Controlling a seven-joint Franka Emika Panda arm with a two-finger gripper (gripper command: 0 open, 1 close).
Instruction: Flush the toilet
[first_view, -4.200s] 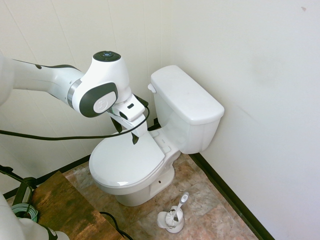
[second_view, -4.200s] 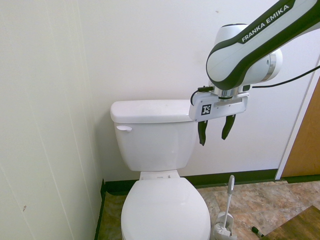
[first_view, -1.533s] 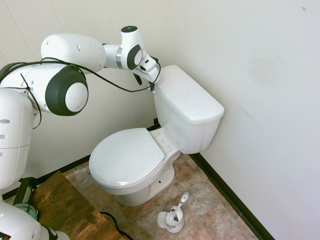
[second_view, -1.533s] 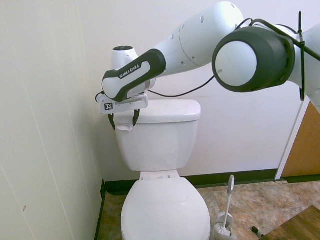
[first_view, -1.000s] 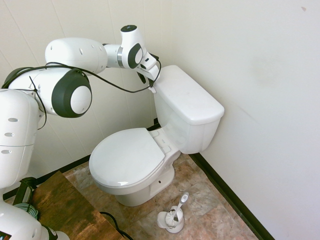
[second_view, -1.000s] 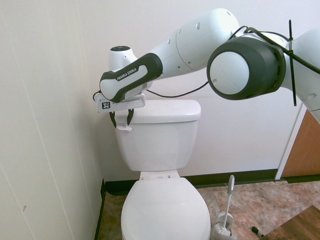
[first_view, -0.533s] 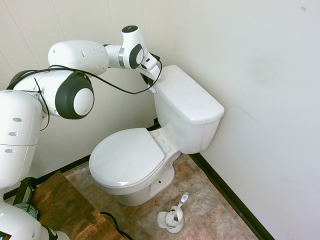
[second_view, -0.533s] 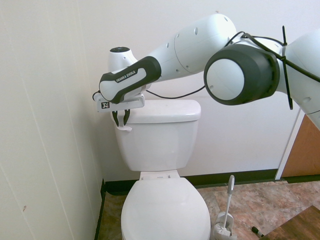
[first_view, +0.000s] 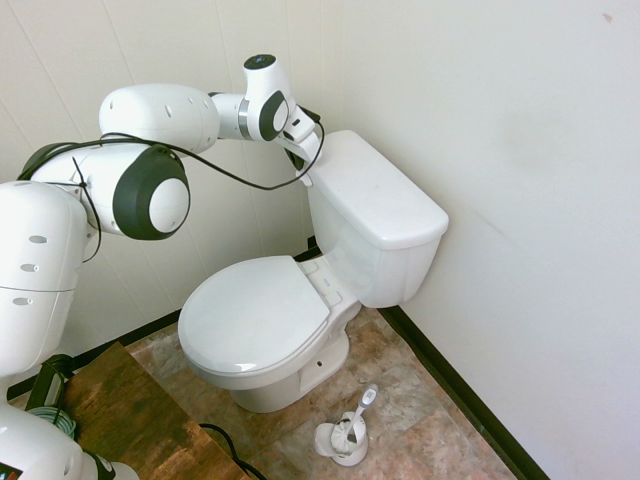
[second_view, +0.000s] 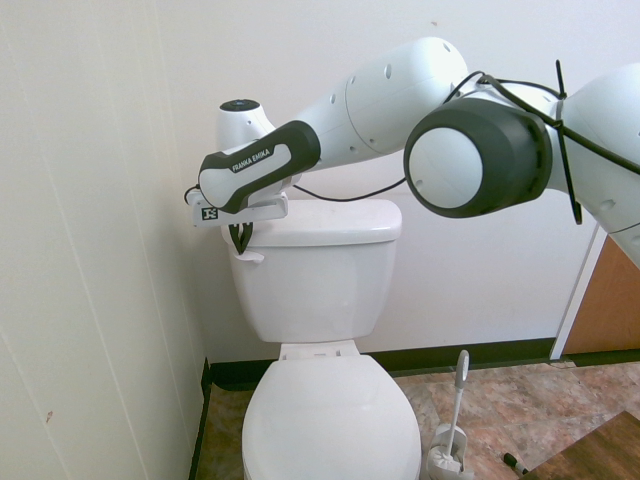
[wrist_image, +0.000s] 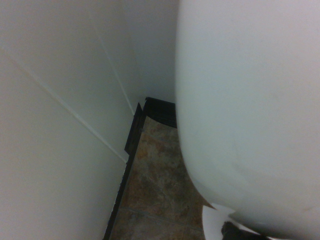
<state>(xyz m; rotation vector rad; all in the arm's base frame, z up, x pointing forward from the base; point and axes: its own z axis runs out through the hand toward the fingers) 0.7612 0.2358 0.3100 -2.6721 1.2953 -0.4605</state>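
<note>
White gripper (second_view: 241, 238) has narrowed, fingers apparently together on the flush lever (second_view: 250, 257). Toilet (second_view: 315, 270) seems about to flush.

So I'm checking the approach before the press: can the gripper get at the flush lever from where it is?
Probably yes. The gripper hangs right above the flush lever at the tank's front corner, fingers close together, nothing between them. The side wall is close, yet there looks to be room.

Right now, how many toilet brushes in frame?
1. The toilet brush stands in its holder on the floor beside the toilet bowl, away from the gripper at the tank's flush lever.
</note>
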